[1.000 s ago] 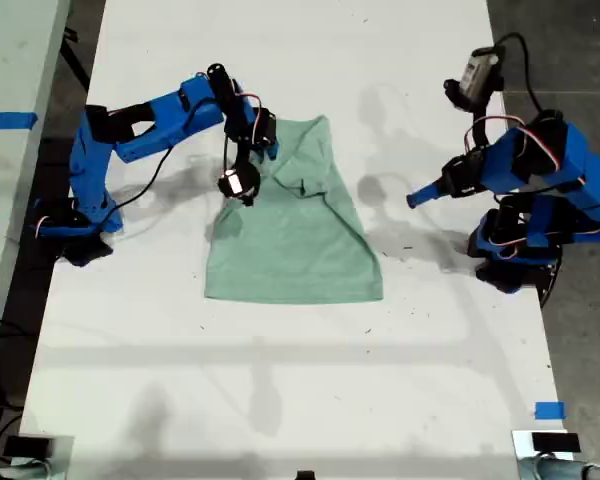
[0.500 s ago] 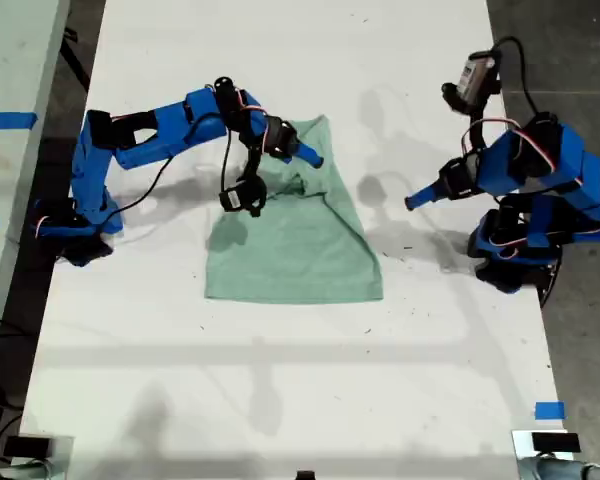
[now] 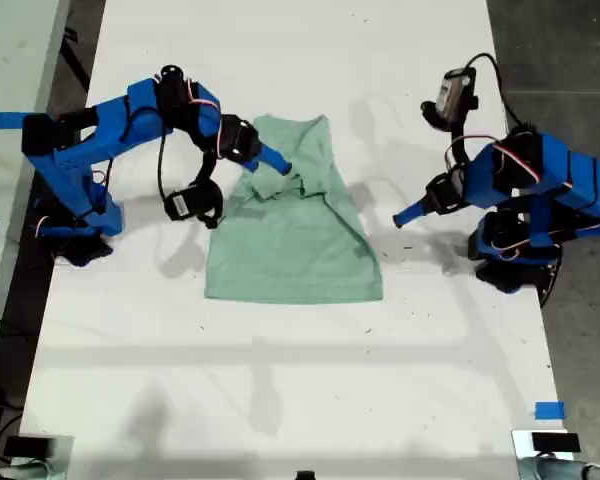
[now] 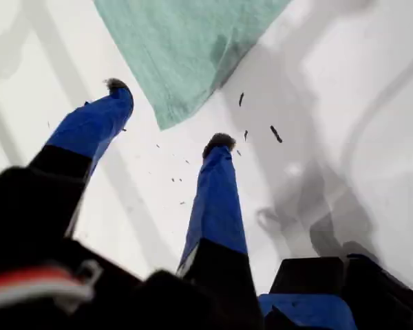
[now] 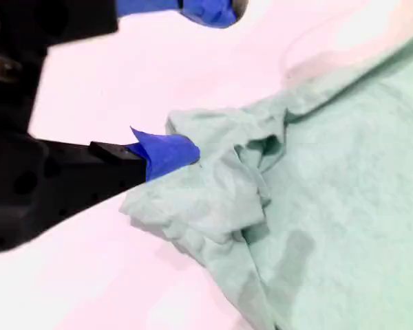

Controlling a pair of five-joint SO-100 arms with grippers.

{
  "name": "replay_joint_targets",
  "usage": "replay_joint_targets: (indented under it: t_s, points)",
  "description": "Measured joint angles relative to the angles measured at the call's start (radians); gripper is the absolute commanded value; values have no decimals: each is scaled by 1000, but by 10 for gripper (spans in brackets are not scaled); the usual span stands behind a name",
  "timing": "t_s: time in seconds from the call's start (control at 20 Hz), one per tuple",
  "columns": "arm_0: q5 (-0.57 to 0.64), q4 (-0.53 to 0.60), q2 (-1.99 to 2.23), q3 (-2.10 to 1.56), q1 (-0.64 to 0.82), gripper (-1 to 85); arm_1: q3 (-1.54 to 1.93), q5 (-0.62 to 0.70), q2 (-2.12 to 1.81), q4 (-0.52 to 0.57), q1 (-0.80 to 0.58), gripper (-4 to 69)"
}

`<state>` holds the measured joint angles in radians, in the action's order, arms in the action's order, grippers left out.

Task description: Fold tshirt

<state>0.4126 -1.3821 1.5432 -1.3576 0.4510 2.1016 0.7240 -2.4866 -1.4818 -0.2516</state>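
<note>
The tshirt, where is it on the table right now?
In the exterior view the tshirt lies near the table's middle, between the two arms, bunched at my second gripper.

My first end effector (image 4: 165, 113) gapes empty; my second end effector (image 5: 203, 75) spreads wide.

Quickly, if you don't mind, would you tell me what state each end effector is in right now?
My first gripper: open, empty, over the table beside the tshirt.
My second gripper: open, at the bunched tshirt fabric, not gripping it.
</note>
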Motion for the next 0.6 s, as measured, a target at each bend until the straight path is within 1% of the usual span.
replay_joint_targets:
  t_s: [0.2,0.35,0.5,0.6]
  points:
    - [-233,81,255,-423,-160,269,57,-6,91,123,52,305]
    - [-385,120,367,-641,-249,269,71,-8,158,193,72,314]
    - [-463,160,453,-753,-318,266,80,-18,232,247,89,319]
    - [-477,166,479,-779,-321,267,80,-21,267,268,92,326]
